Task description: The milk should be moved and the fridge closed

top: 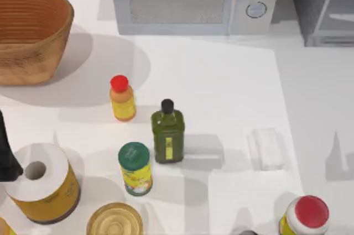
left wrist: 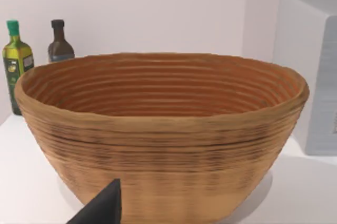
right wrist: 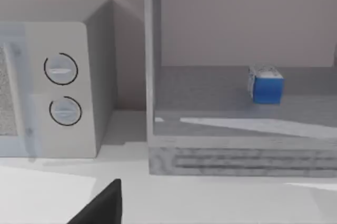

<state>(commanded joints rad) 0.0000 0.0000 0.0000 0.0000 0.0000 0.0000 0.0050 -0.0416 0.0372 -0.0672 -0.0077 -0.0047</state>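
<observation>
The milk (right wrist: 266, 84), a small blue-and-white carton, lies on its side inside the fridge (right wrist: 231, 155) on its grey floor, toward the back. The fridge (top: 323, 8) is the grey cabinet at the table's far right corner, and its inside is open to the right wrist view. My right gripper (right wrist: 102, 205) hovers low over the table in front of the fridge, well short of the milk, and it shows as a dark tip (top: 247, 233) at the front edge. My left gripper (top: 5, 155) is parked at the left edge, facing the basket (left wrist: 158, 129).
A white microwave (top: 188, 0) with two knobs stands left of the fridge. A woven basket (top: 30, 33) is at the back left. Mid-table stand a green bottle (top: 167, 132), a red-capped bottle (top: 122, 98), a green-lidded can (top: 135, 168) and a clear box (top: 268, 147). Jars line the front edge.
</observation>
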